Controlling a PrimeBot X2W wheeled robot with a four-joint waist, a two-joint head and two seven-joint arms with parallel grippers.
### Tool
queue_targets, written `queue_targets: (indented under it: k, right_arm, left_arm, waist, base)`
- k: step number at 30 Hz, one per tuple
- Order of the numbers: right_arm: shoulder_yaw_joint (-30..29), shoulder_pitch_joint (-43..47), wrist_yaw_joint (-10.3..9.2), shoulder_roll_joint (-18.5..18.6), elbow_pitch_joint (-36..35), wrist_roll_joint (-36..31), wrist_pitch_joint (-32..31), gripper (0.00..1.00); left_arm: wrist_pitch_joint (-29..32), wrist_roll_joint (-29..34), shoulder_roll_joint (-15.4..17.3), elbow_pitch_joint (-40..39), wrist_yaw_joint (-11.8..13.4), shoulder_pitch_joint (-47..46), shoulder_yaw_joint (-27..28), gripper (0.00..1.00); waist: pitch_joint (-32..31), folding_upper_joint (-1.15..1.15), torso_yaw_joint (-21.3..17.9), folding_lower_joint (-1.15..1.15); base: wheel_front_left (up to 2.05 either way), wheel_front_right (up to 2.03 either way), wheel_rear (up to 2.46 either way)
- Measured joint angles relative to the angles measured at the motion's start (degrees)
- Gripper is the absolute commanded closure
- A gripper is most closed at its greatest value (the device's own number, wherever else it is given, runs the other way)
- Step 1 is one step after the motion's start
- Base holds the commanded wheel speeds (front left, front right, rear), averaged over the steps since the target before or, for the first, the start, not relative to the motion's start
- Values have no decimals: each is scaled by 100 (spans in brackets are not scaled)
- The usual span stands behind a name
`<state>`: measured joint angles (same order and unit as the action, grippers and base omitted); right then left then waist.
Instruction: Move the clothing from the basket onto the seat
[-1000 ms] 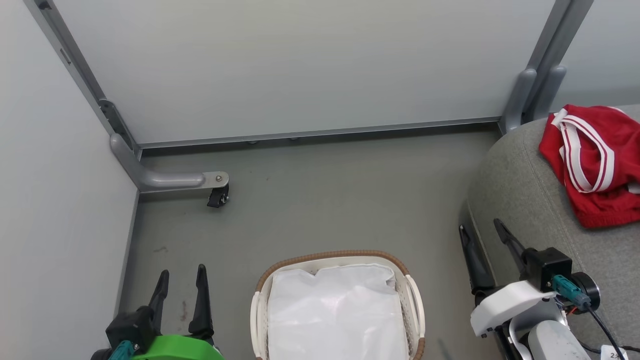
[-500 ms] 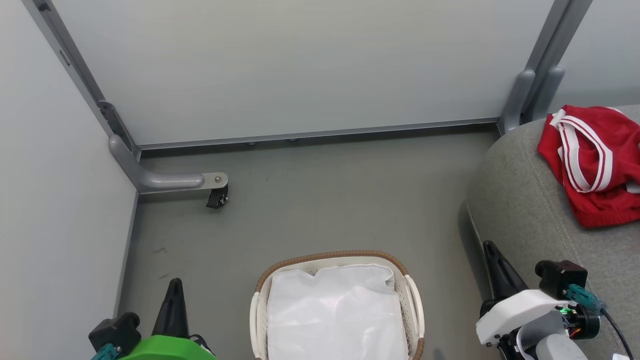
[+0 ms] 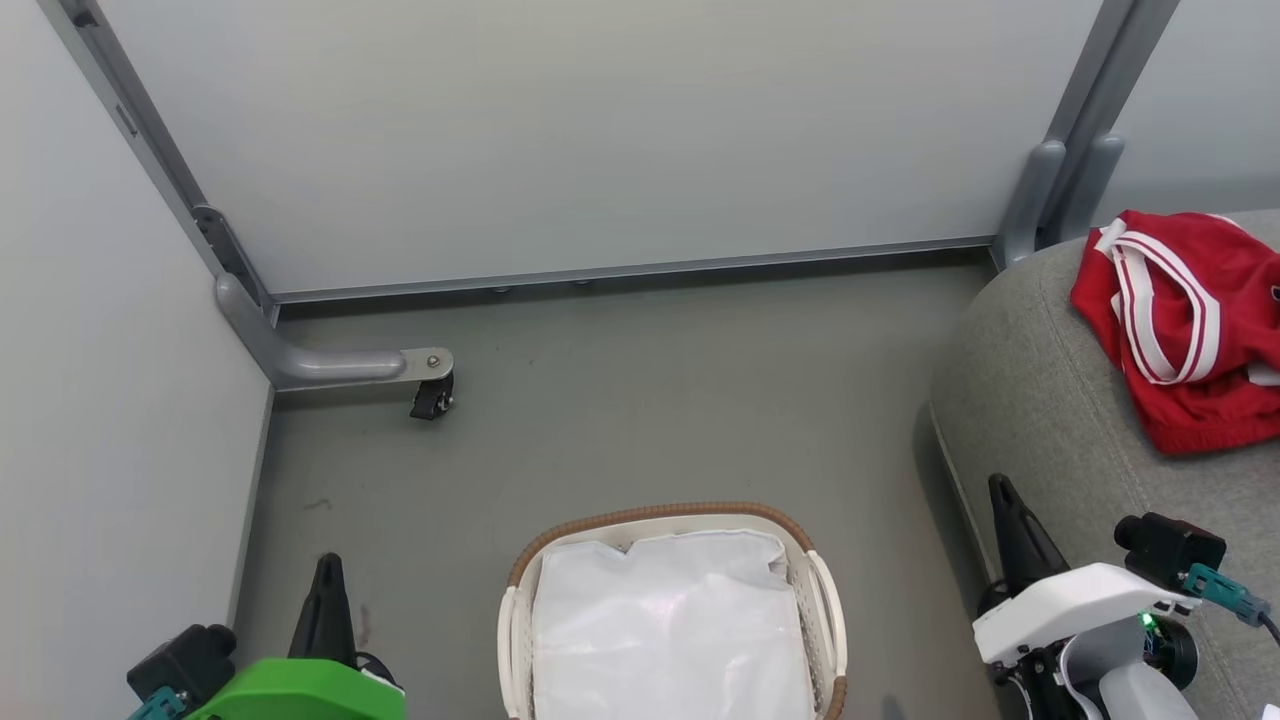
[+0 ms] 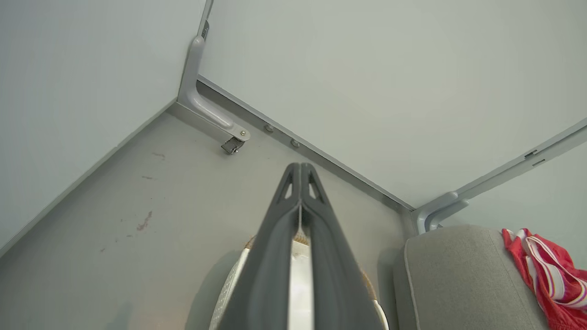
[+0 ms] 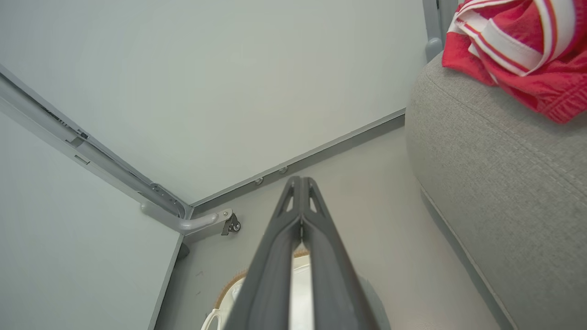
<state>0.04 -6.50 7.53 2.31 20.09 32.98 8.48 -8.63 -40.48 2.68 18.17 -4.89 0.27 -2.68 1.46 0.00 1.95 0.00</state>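
Left pincer (image 3: 327, 570): fingers together, nothing in it, lower left of the head frame over the floor, just left of the basket (image 3: 660, 513). Right pincer (image 3: 1002, 495): same, fingers pressed together and empty, lower right, tip just beside the rounded edge of the seat (image 3: 1050, 400).

Clothing (image 3: 1235, 300): red with white stripes, bunched on the seat at the right edge of the frame, upper half. It runs off frame, so I can't tell how much is there or whether the lettered jersey is in the heap. Basket at bottom centre has a rumpled white liner (image 3: 670, 620) across the top. Can't see under it.

My read: transfer looks done or close to it, so the step in hand is park-and-verify.

To do it well:
- Confirm basket contents before calling it done. A thin garment under the liner would be hidden. If checking, lift a liner corner and don't drag the liner out; it's not part of the load.
- Keep the right pincer off the seat fabric. A closed tip next to the seam could snag on a sideways swing, so go up first, then across.
- The heap sits inboard of the seat's rounded edge and looks stable. No re-grasp needed.
- Keep the left arm clear of the basket rim so it doesn't get nudged.
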Motion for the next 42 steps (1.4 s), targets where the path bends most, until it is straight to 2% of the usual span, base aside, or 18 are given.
queue_targets:
  k: [21, 42]
  right_arm:
    - [-189, 0, -1, 8, -172, 1717, -446, 100]
    - [-342, 0, -1, 19, -310, 3095, -798, 100]
  left_arm:
    - [426, -1503, 1, -122, -66, -181, 263, 100]
    - [783, -2722, 2, -210, -122, -318, 467, 100]
  waist:
    - [-27, 0, -41, 0]
    - [-53, 0, -80, 0]
  base:
    - [0, 0, 0]
    - [0, 0, 0]
